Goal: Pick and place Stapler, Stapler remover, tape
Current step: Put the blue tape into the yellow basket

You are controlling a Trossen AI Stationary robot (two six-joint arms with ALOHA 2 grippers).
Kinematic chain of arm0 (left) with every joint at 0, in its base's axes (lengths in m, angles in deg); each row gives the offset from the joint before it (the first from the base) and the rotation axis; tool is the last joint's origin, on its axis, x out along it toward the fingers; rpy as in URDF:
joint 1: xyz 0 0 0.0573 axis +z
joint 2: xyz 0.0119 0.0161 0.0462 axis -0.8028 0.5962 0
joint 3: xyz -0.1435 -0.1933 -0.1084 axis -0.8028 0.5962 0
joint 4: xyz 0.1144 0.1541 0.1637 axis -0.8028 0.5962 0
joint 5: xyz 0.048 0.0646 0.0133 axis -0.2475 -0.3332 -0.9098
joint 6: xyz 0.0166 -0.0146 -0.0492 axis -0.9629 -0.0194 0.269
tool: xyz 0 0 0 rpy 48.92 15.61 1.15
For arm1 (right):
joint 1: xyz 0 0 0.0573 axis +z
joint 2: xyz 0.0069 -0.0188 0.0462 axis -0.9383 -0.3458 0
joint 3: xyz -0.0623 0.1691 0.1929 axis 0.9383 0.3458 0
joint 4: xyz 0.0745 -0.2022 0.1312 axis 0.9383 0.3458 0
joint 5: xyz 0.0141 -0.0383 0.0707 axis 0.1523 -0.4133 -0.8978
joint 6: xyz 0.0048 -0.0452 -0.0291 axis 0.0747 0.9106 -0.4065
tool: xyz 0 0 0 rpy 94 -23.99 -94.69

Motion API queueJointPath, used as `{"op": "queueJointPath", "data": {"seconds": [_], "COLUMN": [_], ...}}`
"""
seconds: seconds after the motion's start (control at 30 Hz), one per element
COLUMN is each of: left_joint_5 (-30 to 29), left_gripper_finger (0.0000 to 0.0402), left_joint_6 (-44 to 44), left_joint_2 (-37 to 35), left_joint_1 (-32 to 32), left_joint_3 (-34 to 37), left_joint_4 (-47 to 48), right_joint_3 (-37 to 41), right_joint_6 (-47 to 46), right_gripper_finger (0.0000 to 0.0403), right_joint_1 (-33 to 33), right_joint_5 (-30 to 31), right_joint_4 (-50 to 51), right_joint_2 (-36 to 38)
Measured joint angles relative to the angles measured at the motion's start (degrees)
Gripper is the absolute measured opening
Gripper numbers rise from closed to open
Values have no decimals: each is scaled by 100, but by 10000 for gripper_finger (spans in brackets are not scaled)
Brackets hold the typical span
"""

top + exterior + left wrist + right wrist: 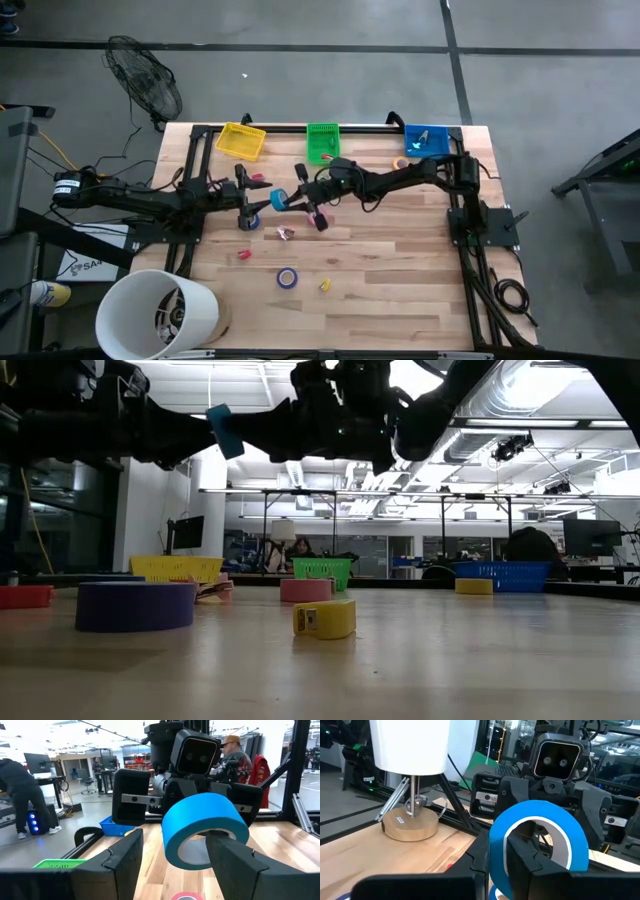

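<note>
Midair, a glossy blue tape roll (205, 829) hangs on shut right jaws; left jaws apart.

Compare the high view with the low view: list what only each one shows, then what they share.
Only the high view shows the whole table, a white lamp shade at its near corner, a floor fan, and both arms meeting at the blue tape roll.

Only the low view shows the room behind: desks, monitors and a seated person.

Both show the purple tape roll, the yellow tape roll, and the yellow basket, green basket and blue basket.
</note>
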Motion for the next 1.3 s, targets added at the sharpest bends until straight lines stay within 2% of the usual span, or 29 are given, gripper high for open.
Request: {"op": "queueJointPath", "data": {"seconds": [0.5, 0.63, 0.83, 0.87, 1.1, 1.3], "left_joint_5": [40, 16, -199, -217, -327, -1150], "left_gripper_finger": [201, 156, 39, 30, 31, 31], "left_joint_6": [-79, -150, -333, -331, -248, -21], "left_joint_2": [0, 0, 0, 0, 0, 0], "left_joint_1": [0, 0, 0, 0, 0, 0], "left_joint_3": [0, 0, 0, 0, 0, -2], "left_joint_4": [-29, 46, 98, 101, 171, 370], "right_joint_3": [-450, -450, -459, -459, -455, -450], "right_joint_6": [-143, -187, -276, -334, -587, -841], "right_gripper_finger": [28, 28, 28, 28, 93, 127], "right_joint_1": [25, 21, 18, 18, 27, -102], "right_joint_5": [-44, -17, 104, 128, 285, 408], "right_joint_4": [-4, 26, 72, 49, 111, 646], "right_joint_2": [-337, -348, -348, -348, -348, -136]}}
